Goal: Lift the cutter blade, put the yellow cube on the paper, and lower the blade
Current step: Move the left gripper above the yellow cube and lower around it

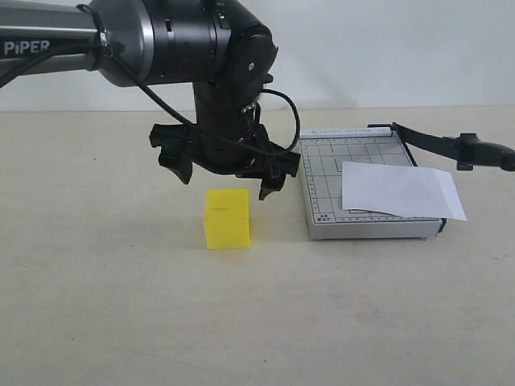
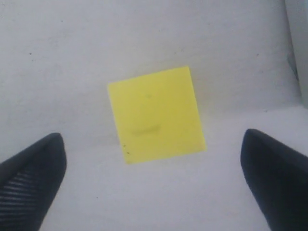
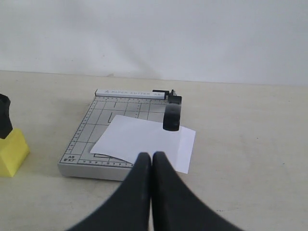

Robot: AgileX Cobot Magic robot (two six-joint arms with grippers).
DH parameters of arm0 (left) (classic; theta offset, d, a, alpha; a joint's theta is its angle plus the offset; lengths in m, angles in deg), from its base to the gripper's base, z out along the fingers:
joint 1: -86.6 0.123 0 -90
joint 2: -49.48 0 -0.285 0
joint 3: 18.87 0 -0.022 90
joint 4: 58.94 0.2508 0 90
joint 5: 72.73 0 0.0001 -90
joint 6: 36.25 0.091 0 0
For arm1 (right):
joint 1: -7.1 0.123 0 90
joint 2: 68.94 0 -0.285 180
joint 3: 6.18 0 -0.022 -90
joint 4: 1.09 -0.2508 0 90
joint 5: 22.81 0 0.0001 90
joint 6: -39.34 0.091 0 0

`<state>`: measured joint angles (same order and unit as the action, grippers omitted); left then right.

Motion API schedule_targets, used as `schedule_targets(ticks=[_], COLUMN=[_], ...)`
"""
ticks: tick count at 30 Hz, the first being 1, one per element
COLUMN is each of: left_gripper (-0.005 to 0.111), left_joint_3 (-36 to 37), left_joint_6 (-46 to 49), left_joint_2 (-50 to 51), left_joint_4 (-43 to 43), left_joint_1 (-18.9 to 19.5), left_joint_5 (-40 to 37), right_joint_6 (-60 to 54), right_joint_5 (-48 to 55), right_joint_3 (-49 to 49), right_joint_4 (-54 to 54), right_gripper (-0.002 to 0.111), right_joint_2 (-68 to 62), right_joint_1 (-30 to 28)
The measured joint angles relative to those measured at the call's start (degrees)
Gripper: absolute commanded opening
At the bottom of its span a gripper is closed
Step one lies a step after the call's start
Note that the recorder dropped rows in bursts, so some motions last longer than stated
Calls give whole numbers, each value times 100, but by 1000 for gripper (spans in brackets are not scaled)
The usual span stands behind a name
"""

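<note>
The yellow cube (image 1: 227,218) (image 2: 156,114) sits on the table to the left of the trimmer. My left gripper (image 1: 227,181) (image 2: 151,135) hovers just above it, open wide, with one finger on either side and neither touching it. The white paper (image 1: 398,190) (image 3: 144,139) lies on the grey gridded base (image 1: 326,173) and overhangs its right edge. The cutter blade (image 1: 434,143) is raised off the base, its thick black handle (image 3: 172,113) sticking out to the right. In the right wrist view my right gripper (image 3: 152,156) is shut and empty, short of the paper's near edge.
The left arm's black body (image 1: 217,56) hangs over the table behind the cube. A pale wall (image 3: 154,33) stands behind the trimmer. Bare beige tabletop (image 1: 241,322) stretches in front of the cube and base.
</note>
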<state>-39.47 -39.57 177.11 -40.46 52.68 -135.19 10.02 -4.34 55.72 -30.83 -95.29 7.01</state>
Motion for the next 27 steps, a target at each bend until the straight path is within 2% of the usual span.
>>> schedule_targets(ticks=[4,12,27], left_gripper=[94,94,94], left_joint_3=[0,0,-11], left_joint_6=[21,8,-155], left_joint_2=[0,12,509], left_joint_4=[115,160,302], left_joint_1=[0,0,0], left_joint_5=[56,651,571], right_joint_6=[0,0,0], right_joint_5=[0,0,0], right_joint_3=[0,0,0], right_joint_4=[0,0,0], right_gripper=[0,0,0], right_joint_2=[0,0,0], right_joint_1=[0,0,0])
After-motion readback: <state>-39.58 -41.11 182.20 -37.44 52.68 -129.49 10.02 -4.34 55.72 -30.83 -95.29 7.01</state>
